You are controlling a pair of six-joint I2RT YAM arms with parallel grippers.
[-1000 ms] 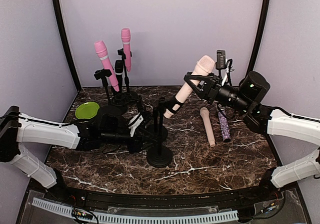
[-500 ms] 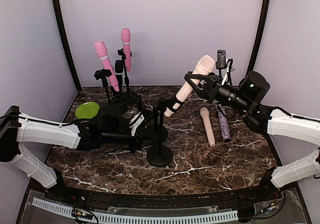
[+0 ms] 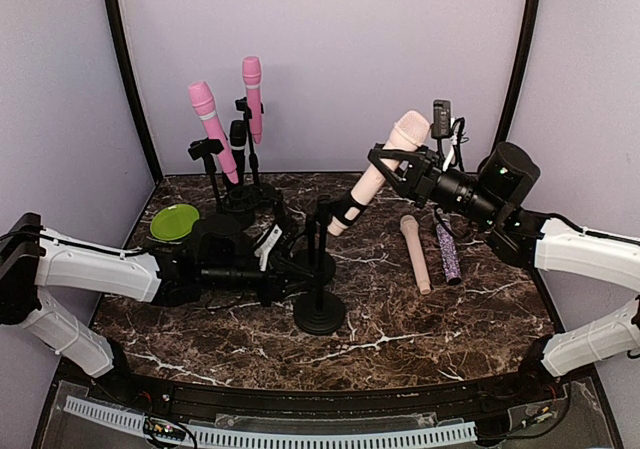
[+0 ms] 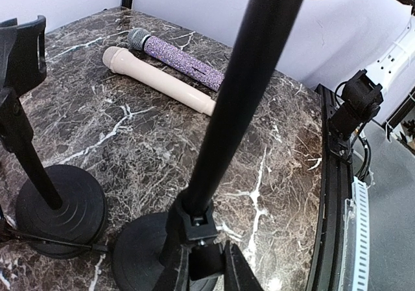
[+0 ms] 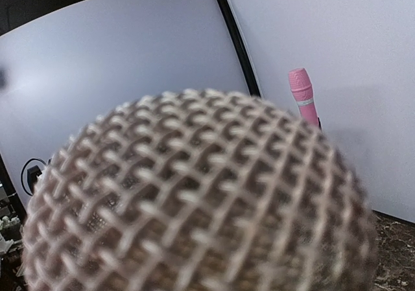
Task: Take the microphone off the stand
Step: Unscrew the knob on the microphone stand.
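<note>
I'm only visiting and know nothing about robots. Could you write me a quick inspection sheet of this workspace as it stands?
Surface: marble table, no spills seen.
Job's things: beige mic tilted in the clip of a black stand.
Clutter: second beige mic and purple mic lying side by side; pink mics in stands at the back; green plate.
Claws: left claw shut on the stand's pole, low down; right claw shut on the mic just under its head.
Cables: thin cable looping by the right wrist; cable track along the front edge.
Surroundings: lilac walls, black corner posts.
</note>
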